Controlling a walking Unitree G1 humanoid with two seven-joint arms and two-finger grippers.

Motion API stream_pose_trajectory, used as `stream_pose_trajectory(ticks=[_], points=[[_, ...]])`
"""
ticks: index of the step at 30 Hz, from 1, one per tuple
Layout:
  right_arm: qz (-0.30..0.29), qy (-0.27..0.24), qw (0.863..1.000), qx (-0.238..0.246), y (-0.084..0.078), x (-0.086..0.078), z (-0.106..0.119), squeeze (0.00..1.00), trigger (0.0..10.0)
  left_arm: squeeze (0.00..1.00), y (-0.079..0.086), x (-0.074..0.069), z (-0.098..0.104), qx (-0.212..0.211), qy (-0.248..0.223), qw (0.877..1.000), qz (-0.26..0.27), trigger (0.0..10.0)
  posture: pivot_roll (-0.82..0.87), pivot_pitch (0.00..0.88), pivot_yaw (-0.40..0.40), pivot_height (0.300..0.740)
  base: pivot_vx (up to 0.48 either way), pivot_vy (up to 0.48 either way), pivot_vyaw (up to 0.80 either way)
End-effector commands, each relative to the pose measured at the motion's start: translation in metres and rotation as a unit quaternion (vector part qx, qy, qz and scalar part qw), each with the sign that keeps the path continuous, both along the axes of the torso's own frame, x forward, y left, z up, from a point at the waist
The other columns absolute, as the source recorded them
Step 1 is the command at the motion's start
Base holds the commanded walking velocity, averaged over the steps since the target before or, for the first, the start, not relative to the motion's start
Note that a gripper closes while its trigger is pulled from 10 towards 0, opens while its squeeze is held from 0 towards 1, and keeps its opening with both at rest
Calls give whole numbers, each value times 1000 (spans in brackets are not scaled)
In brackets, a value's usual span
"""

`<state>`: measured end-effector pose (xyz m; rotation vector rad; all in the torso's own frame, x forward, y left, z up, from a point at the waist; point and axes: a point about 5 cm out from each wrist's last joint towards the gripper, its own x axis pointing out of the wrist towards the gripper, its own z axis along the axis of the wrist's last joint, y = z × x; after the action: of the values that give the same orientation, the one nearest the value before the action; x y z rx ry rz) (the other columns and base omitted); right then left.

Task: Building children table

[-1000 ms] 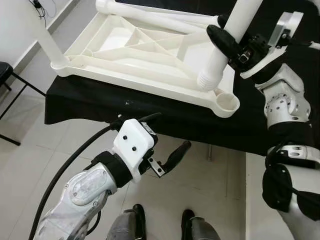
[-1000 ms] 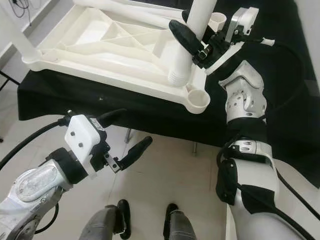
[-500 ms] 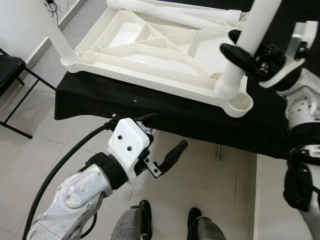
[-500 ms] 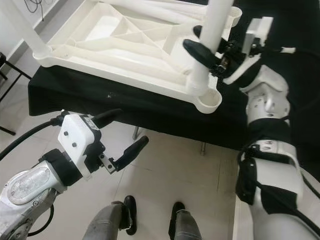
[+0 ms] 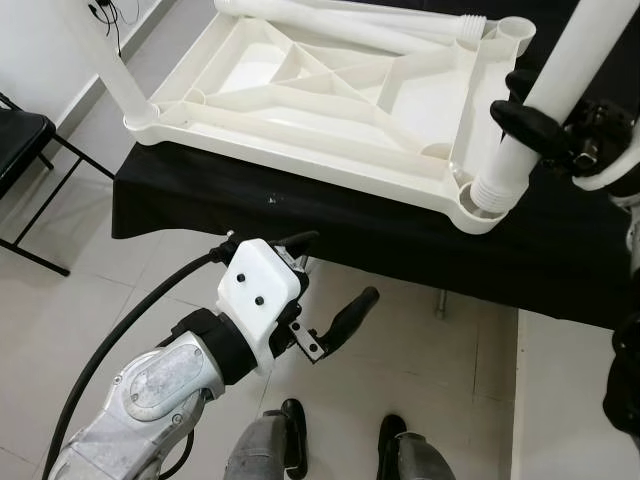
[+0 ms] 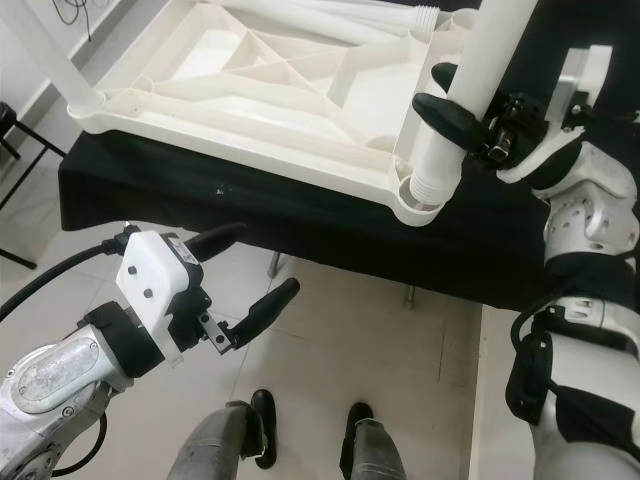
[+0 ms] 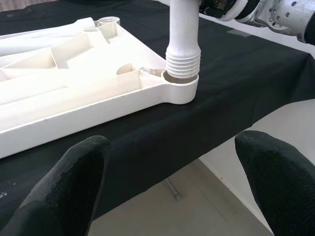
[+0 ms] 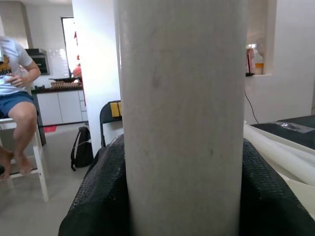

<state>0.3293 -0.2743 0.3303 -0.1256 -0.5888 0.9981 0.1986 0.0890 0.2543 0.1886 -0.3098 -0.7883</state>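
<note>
Pale tiled floor, black-draped table, black chair by white wall

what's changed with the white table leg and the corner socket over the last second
The right gripper, shut on the white plastic tube leg, carried its threaded end from beside the near right corner socket of the upturned white plastic tabletop over to it, where it now sits at the socket's mouth. The left gripper stayed open and idle in front of the black-covered table.

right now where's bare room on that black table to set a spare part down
Bare black cloth lies right of the socket corner, and a strip runs along the near edge. The white tabletop fills the rest; the right gripper holding the leg crowds that corner.
</note>
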Motion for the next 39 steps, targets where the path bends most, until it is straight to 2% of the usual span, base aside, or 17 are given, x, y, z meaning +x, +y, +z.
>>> stream_pose_trajectory(ticks=[1, 13, 31, 39], points=[[10, -1, 1000, 5, 4, -3, -7, 0, 10000, 0, -1, -2, -2, 8, 6, 1000, -7, 10000, 211, 378, 106, 740, 0, 0, 0], [2, -14, 1000, 14, 17, -1, -8, 0, 10000, 0, -1, -1, -1, 4, 4, 1000, -6, 10000, 204, 379, 96, 740, 0, 0, 0], [-21, -7, 1000, -1, 17, 0, -8, 0, 10000, 0, 0, -1, 0, 4, 4, 1000, -1, 10000, 205, 388, 91, 740, 0, 0, 0], [-50, 12, 999, 9, 16, 0, -18, 0, 10000, 0, -1, -1, -1, 3, 4, 1000, -1, 10000, 195, 385, 86, 740, 0, 0, 0]])
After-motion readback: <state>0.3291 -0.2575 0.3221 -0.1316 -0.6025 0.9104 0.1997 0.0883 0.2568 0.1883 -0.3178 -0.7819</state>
